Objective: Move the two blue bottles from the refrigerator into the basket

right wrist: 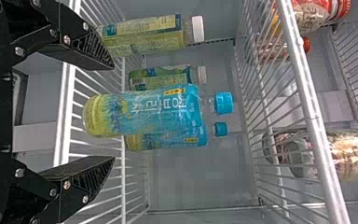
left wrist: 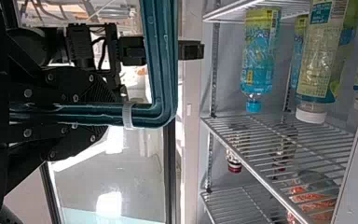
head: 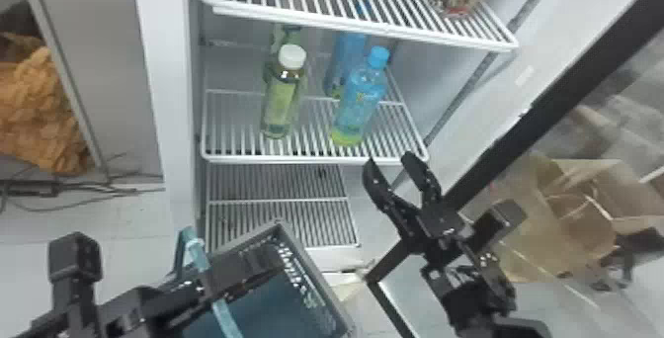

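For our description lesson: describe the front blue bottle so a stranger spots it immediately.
In the open refrigerator, find the middle visible wire shelf. At its front right stands a blue bottle with a yellow-green bottom. Its blue cap rules out the white-capped bottle to its left, its front position the bottle behind.

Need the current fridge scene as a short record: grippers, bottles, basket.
left gripper: closed on basket handle
right gripper: open, empty, near shelf's front edge
front blue bottle: upright on middle shelf
rear blue bottle: behind front one
green bottles: two, beside the blue pair
basket: below bottle shelf
blue bottles moved: 0 of 2
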